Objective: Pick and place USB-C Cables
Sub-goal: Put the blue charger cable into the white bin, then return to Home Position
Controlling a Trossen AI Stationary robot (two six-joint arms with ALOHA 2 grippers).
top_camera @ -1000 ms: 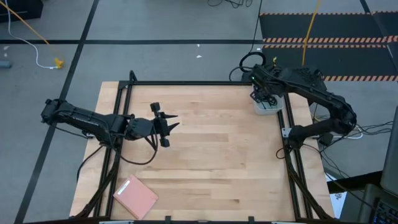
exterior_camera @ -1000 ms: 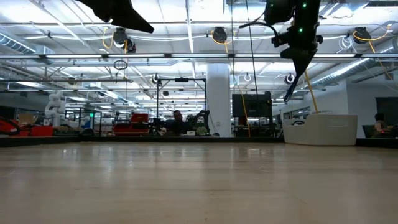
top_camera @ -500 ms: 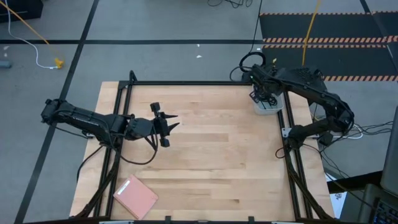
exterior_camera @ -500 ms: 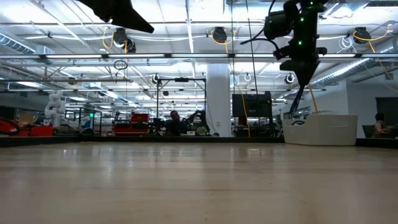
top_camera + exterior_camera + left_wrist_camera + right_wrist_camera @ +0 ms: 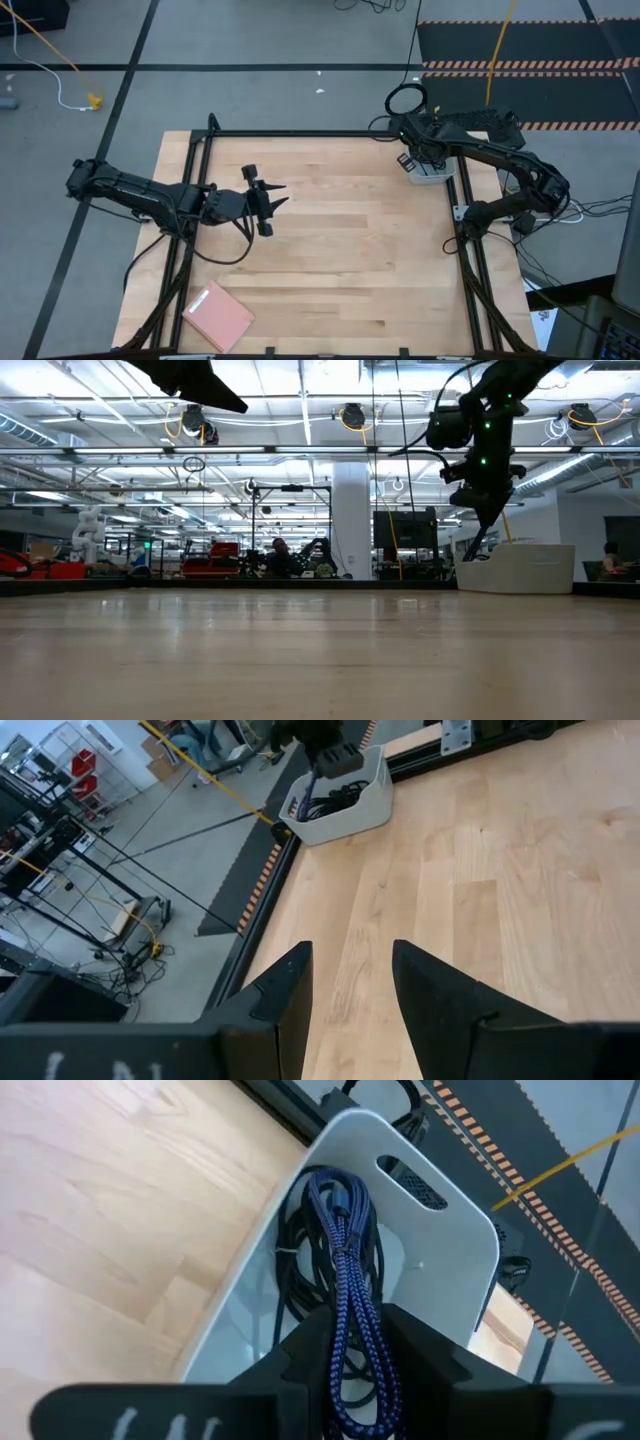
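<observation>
Our right claw [image 5: 350, 1350] grips the blue-purple cable [image 5: 345, 1260] and hangs over the white bin [image 5: 440, 1230] at the surface's far right corner — black cables [image 5: 295, 1295] already lie inside. Our left claw [image 5: 350, 980] hovers over the bare surface [image 5: 340, 260], fingers narrowly parted — holding nothing.

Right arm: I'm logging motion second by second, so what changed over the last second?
The right gripper, shut on the blue cable, moved down toward the white bin. The left gripper, open, and the pink pad stayed put.
</observation>
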